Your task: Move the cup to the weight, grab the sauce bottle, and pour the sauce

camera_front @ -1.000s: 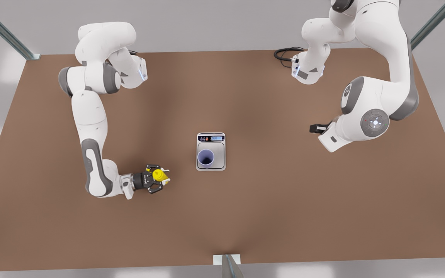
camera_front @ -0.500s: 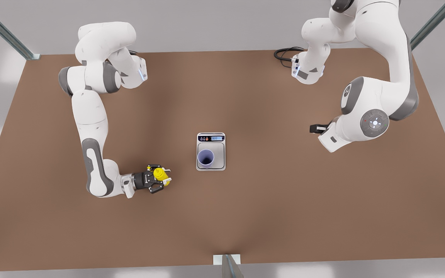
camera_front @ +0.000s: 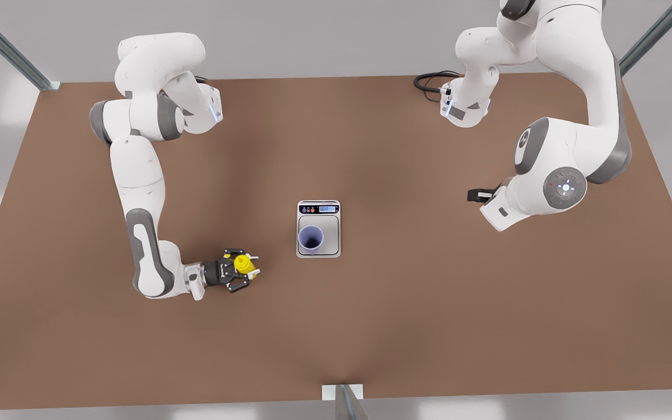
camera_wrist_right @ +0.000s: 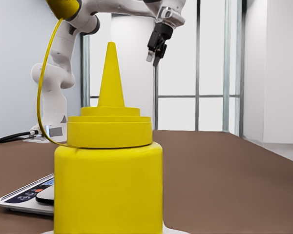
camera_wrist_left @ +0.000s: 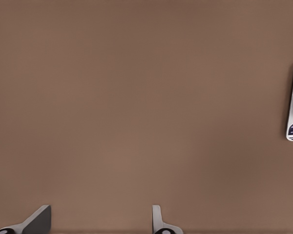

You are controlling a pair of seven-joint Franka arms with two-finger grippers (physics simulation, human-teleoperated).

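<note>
- Cup (camera_front: 311,238): stood on the weight (camera_front: 318,228), toward the platform corner at the front view's lower left; the first part of the task is judged done.
- Sauce bottle (camera_front: 244,264): upright on the counter (camera_front: 406,315), to the front view's left of the weight, well apart from it; nozzle pointed upward.
- Right gripper (camera_front: 245,269): placed around the sauce bottle, a finger at either side; whether the fingers press the bottle cannot be told.
- Left gripper (camera_front: 476,194): held above the counter at the front view's right, waiting; fingers (camera_wrist_left: 158,220) spread apart, nothing between them.
- Step in hand, as judged: grasping the bottle. The body should be gripped squarely at mid-height and kept upright during the lift, so that the nozzle is tipped only once over the cup.
- Surface: plain brown counter; a black cable (camera_front: 429,81) lies at the far edge.
- Room: pale walls, metal frame posts (camera_front: 3,49) at the corners.
</note>
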